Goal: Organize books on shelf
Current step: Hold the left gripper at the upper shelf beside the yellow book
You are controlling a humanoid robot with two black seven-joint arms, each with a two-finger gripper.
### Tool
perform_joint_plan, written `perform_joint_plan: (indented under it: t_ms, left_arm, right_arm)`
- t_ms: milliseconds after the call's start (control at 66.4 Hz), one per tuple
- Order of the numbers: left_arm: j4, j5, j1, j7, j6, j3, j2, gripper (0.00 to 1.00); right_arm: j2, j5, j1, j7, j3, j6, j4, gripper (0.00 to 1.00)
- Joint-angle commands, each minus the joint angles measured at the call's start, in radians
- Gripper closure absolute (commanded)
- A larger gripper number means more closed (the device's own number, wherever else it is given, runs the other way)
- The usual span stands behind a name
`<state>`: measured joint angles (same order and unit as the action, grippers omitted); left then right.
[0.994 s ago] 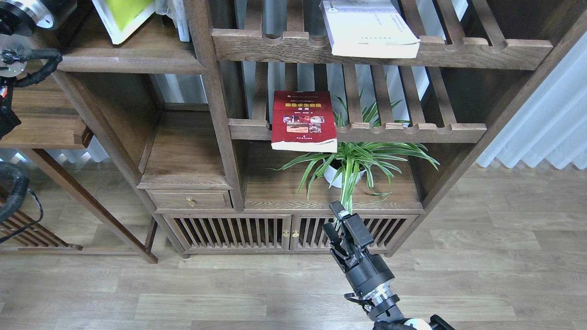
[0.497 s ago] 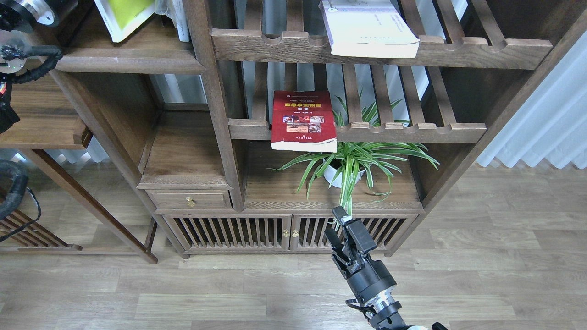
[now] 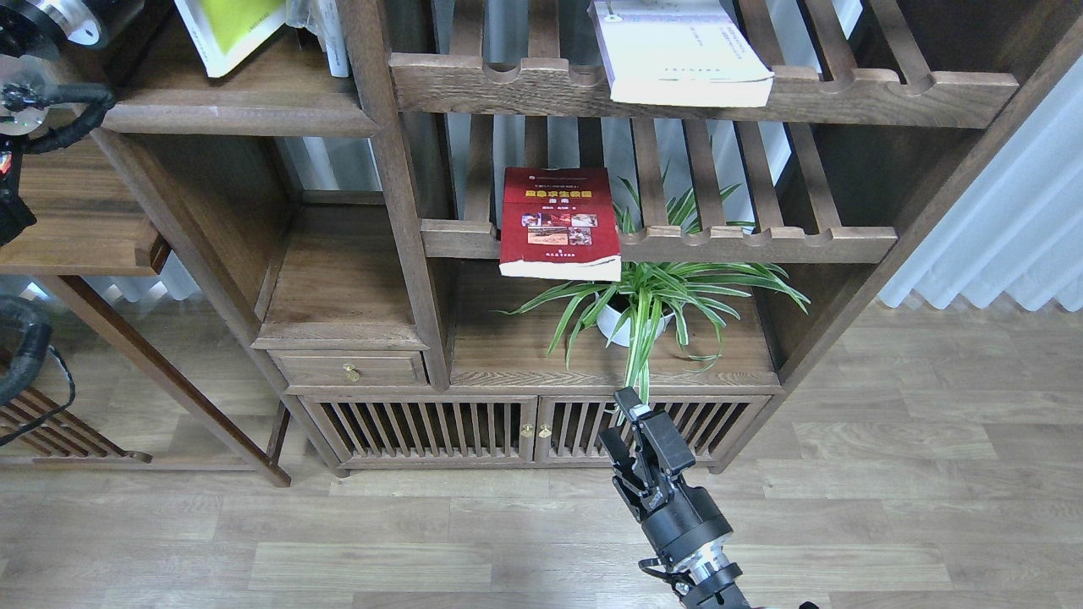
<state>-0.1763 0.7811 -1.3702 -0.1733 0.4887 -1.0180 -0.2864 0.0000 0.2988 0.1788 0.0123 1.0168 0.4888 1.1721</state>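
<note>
A dark red book (image 3: 558, 222) lies flat on the middle slatted rack, its front edge overhanging the rail. A pale white-lavender book (image 3: 681, 59) lies on the upper slatted rack, also overhanging. A yellow-green book (image 3: 228, 30) leans at the top left on the solid dark-brown shelf (image 3: 245, 114), cut off by the frame's top edge. My right gripper (image 3: 618, 420) is open and empty, low in front of the cabinet doors, well below the red book. Only the silver wrist and cables of my left arm (image 3: 42, 21) show at the top left; its gripper is out of view.
A potted spider plant (image 3: 651, 296) stands on the lower board under the red book, leaves hanging toward my right gripper. Slatted cabinet doors (image 3: 440, 427) and a small drawer (image 3: 351, 370) sit below. A low wooden side table (image 3: 76, 220) is at the left, a white curtain (image 3: 1007, 220) at the right.
My right gripper has barely moved, still open. The yellow-green book and my left arm have stayed where they were. The red and pale books have not moved.
</note>
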Motion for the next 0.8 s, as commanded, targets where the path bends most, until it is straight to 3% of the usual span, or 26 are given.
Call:
perform_joint_plan:
  t_ms: [0,437,783]
  left_arm:
    - [0.0,-0.002,0.0,0.002,0.0,0.001,0.0,0.96]
    - [0.001,-0.002,-0.006,0.005,0.0,0.002,-0.004,0.81]
    - [0.001,0.0,-0.01,0.006,0.0,0.01,0.006,0.62]
  right_arm:
    - [0.0,0.002,0.007,0.0,0.0,0.0,0.0,0.01]
    - [0.0,0.002,0.008,0.0,0.0,0.0,0.004,0.01]
    - [0.0,0.002,0.007,0.0,0.0,0.0,0.008,0.01]
